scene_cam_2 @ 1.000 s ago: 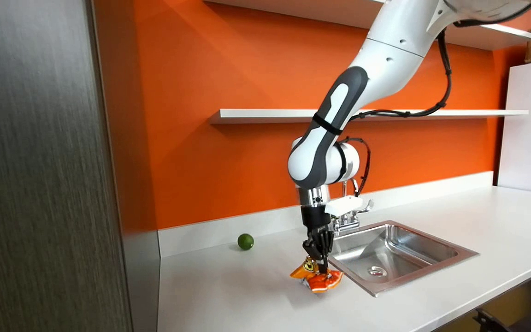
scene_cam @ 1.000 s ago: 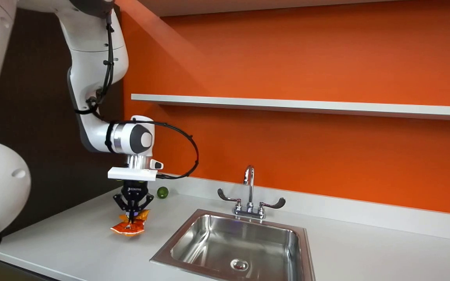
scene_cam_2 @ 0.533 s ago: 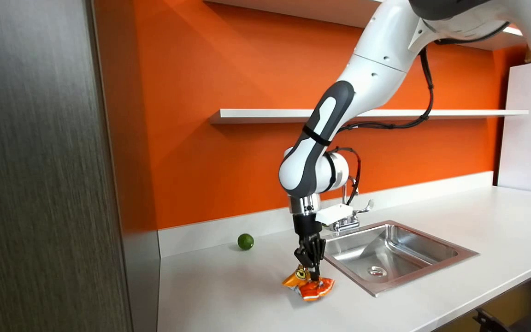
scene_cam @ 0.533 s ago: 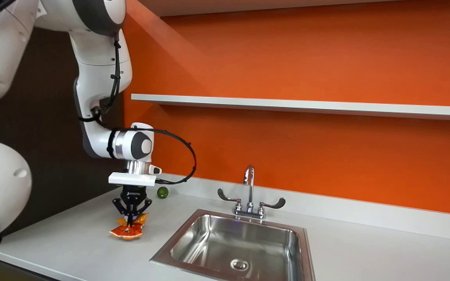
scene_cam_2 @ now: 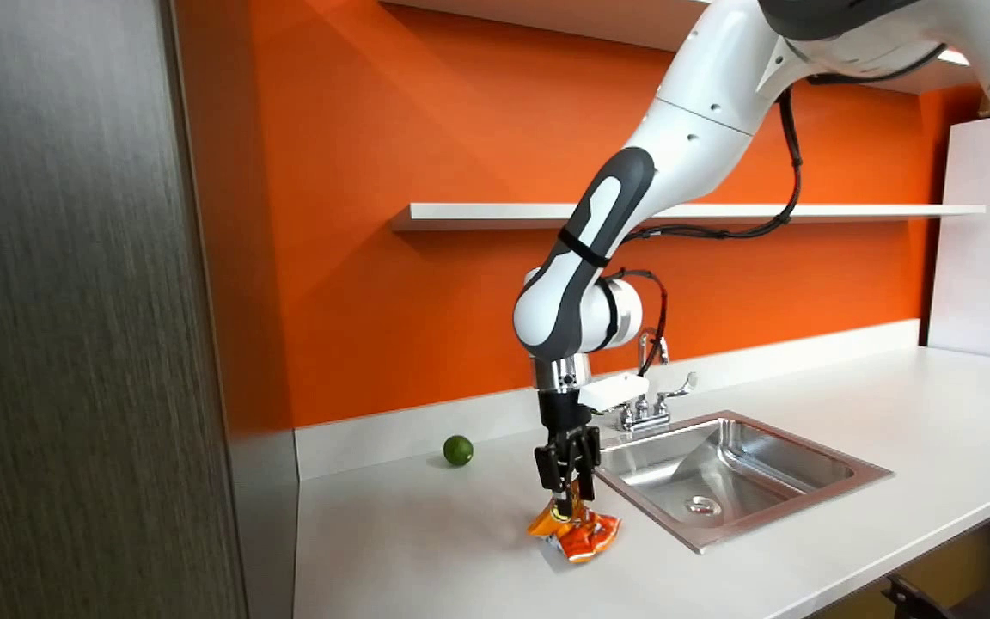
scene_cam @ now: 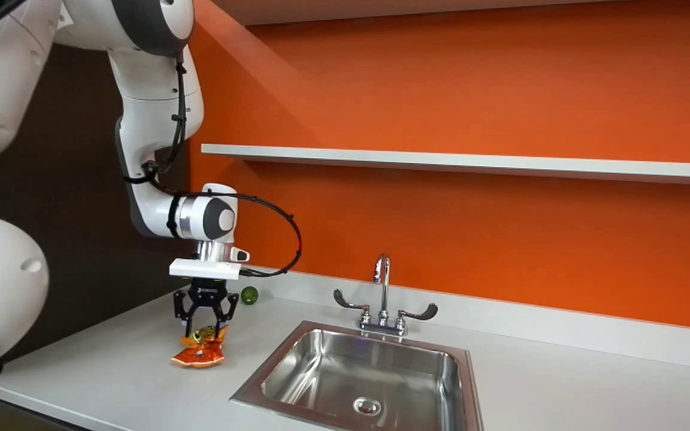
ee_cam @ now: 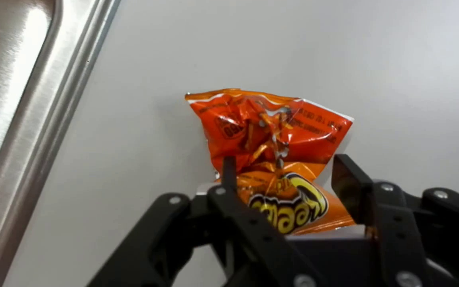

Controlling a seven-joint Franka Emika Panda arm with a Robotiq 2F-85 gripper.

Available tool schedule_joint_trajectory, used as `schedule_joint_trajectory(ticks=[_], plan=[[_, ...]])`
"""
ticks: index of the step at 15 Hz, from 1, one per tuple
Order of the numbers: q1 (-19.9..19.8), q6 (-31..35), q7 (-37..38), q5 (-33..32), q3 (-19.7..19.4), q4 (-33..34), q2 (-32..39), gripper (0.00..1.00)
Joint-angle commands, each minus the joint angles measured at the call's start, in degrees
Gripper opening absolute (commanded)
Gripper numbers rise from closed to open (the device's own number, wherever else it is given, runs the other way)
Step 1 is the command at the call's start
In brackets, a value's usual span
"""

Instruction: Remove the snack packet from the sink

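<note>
The snack packet (scene_cam: 199, 357), crinkled red-orange with a yellow-lettered end, rests on the white counter beside the sink (scene_cam: 276, 359). Above it my gripper (scene_cam: 203, 331) stands open, its fingers spread apart. In the wrist view the packet (ee_cam: 269, 135) lies between and beyond the fingertips; a gap shows at the right finger (ee_cam: 347, 183), while the left one overlaps the packet's edge, so contact there is unclear. The gripper (scene_cam_2: 576, 501) partly covers the packet (scene_cam_2: 591, 537) in an exterior view. No packet shows in the steel basin.
A small green ball (scene_cam_2: 458, 450) sits near the back wall. The chrome faucet (scene_cam: 384, 299) rises behind the basin, and a white shelf (scene_cam: 465, 161) runs along the orange wall. A dark panel (scene_cam_2: 100, 344) borders the counter's end.
My gripper came down with the packet pinched in it until the packet met the counter. Its fingers then spread, letting go, and the gripper rose slightly while the packet stayed.
</note>
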Motion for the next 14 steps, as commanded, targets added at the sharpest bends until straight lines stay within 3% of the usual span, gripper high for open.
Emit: schedule_joint_trajectory(ticks=[1, 2, 14], plan=[[-0.58, -2.28, 2.0, 1.17, 1.09, -1.07, -3.94, 0.95], [-0.64, -2.25, 2.27, 1.64, 1.2, -1.58, -4.92, 1.0], [0.01, -1.63, 6.87, 8.97, 1.24, -14.4, -23.41, 1.0]])
